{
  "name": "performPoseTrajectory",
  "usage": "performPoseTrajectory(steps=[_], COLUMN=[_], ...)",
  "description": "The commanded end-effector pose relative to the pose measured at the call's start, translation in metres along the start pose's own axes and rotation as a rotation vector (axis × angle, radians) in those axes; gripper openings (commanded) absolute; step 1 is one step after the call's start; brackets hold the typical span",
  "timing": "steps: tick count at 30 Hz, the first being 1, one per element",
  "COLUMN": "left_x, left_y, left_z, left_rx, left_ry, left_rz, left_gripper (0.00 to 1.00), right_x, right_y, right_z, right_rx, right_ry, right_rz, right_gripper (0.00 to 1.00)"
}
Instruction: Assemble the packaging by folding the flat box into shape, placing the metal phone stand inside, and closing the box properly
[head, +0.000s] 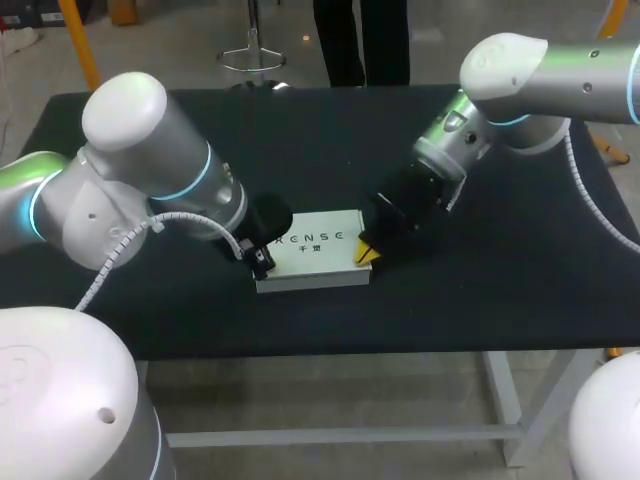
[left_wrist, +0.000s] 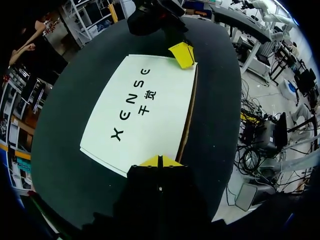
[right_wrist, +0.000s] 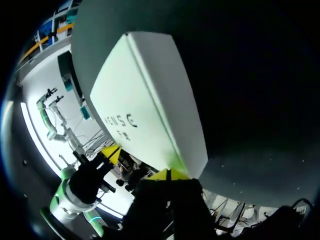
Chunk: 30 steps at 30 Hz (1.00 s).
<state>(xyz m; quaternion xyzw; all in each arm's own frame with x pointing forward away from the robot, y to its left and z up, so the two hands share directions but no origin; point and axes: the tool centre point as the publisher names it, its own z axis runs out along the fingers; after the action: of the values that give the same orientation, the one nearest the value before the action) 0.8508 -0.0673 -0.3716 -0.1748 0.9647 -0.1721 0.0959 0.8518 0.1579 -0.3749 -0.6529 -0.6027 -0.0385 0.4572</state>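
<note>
White cardboard forms the box (head: 312, 250), which lies flat near the middle of the table (head: 500, 270) with its printed face up. In the head view the left gripper (head: 262, 262) sits at the box's 9 o'clock end and the right gripper (head: 366, 256) at its 3 o'clock end, each at or just beside a short edge. That view hides the left fingers under the wrist and shows only a scrap of yellow on the right.

The wrist views show more. In the left wrist view its own two yellow tips are pressed together with only a thin seam between them, gripping nothing, their points at the box's near edge. Across the printed face, the right arm's tips also sit together at the far corner. This view alone shows a brown strip (left_wrist: 189, 117) along one long side of the box. In the right wrist view its own tips are closed on what is most likely a thin edge at the box's end, and a plain white side wall (right_wrist: 172, 105) shows that the overhead camera barely catches.

Black matte cloth covers the table, and pale metal legs (head: 505, 400) carry it toward 5 o'clock.
</note>
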Motion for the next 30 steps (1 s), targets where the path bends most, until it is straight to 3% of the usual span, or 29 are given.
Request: performPoseTrajectory(steps=[1, 9, 24, 30], left_x=[0.005, 0.005, 0.003, 0.004], left_y=[0.0, -0.01, -0.002, -0.005], left_z=[-0.012, -0.023, 0.007, -0.008], left_rx=[0.014, 0.026, -0.012, -0.004], left_ry=[-0.037, -0.06, 0.014, -0.011], left_rz=[0.014, 0.057, 0.018, 0.013], left_gripper=[0.0, 0.0, 0.0, 0.0], right_x=[0.009, 0.017, -0.007, 0.002], right_y=[-0.009, -0.021, 0.001, -0.01], right_z=[-0.004, -0.008, 0.004, -0.008], right_rx=[-0.033, -0.074, -0.004, -0.036], right_ry=[-0.014, -0.027, 0.012, 0.003], right_rz=[-0.03, -0.078, -0.002, -0.046], right_gripper=[0.0, 0.0, 0.0, 0.0])
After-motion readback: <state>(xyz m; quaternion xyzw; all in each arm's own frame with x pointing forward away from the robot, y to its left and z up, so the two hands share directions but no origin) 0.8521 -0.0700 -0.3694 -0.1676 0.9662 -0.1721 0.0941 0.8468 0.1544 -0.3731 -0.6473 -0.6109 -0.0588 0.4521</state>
